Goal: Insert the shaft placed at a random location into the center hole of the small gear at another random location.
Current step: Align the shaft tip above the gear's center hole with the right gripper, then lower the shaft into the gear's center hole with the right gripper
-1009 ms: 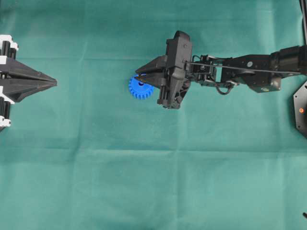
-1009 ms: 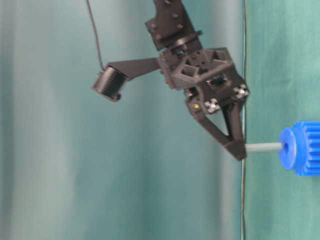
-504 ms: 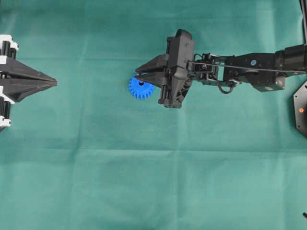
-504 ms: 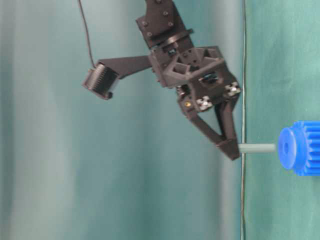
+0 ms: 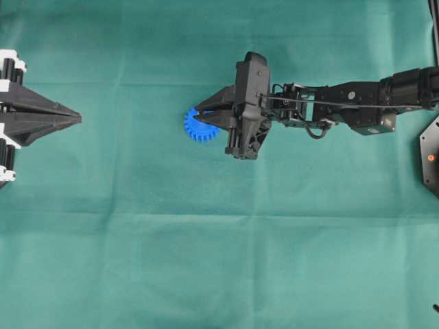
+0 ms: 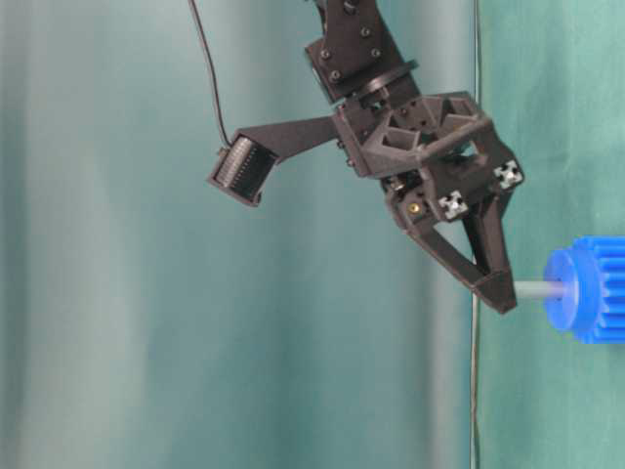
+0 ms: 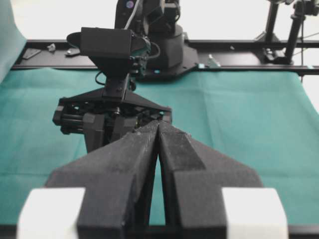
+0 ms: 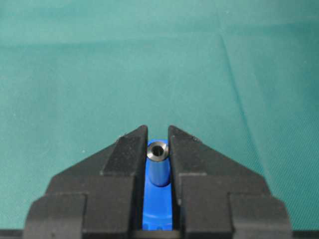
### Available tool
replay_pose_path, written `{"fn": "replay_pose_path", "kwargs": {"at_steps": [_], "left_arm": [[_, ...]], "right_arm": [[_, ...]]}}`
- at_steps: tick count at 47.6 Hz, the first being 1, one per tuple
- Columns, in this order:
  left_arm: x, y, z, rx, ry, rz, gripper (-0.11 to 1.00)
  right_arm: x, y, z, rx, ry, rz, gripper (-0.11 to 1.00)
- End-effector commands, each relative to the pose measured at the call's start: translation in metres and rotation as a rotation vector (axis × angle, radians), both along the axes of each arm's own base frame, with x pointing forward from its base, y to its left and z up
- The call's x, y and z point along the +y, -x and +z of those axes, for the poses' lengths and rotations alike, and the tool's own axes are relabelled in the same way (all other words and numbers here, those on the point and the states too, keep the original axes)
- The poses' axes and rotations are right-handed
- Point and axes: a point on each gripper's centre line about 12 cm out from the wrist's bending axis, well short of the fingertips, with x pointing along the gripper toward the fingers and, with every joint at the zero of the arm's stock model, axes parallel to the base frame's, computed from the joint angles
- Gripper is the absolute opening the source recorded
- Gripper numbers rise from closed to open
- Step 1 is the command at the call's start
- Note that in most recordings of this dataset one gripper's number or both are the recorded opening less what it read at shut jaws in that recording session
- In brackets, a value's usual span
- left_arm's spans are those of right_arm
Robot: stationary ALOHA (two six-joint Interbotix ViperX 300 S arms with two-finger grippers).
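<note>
The right end effector (image 5: 199, 114) is closed on the shaft (image 8: 158, 167), with one finger pressed against each side of the pin. In the right wrist view the shaft stands between the fingertips (image 8: 130, 149), its hollow, shiny end facing the camera, and the blue of the small gear (image 8: 158, 209) shows directly beneath it in the gap.

In the table-level view the shaft (image 6: 539, 289) runs from the tip of the right end effector (image 6: 500, 293) to the raised hub of the small gear (image 6: 584, 289). Its far end meets the hub face at the center; the center hole itself is covered by the shaft in this view, and the depth of entry cannot be told.

In the overhead view the small gear (image 5: 195, 129) lies flat on the green table (image 5: 219, 260), with the right end effector's tips over its upper right part.

The left end effector (image 5: 77, 119) is well apart from the small gear, at the left edge of the overhead view. Its fingers (image 7: 134, 164) are closed together with only a thin seam between them, and nothing is held.
</note>
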Motion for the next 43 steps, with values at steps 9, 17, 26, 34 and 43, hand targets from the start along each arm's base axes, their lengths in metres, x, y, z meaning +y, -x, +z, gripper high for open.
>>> {"fn": "replay_pose_path", "kwargs": {"at_steps": [9,17,26,34,43], "left_arm": [[0.0,-0.003,0.009,-0.023,-0.003,0.0,0.0],[0.0,-0.003,0.008,-0.02,-0.003,0.001,0.0],[0.0,-0.003,0.008,-0.02,-0.005,0.0,0.0],[0.0,-0.003,0.008,-0.02,-0.006,-0.001,0.0],[0.0,-0.003,0.007,-0.015,-0.008,-0.001,0.0]], "right_arm": [[0.001,-0.006,0.012,-0.045,0.014,0.006,0.12],[0.001,-0.007,0.001,-0.021,0.008,0.005,0.12],[0.0,-0.012,-0.007,-0.016,0.008,0.003,0.12],[0.0,-0.013,-0.01,-0.008,0.007,0.005,0.12],[0.0,-0.011,-0.012,0.005,0.005,0.005,0.12]]}}
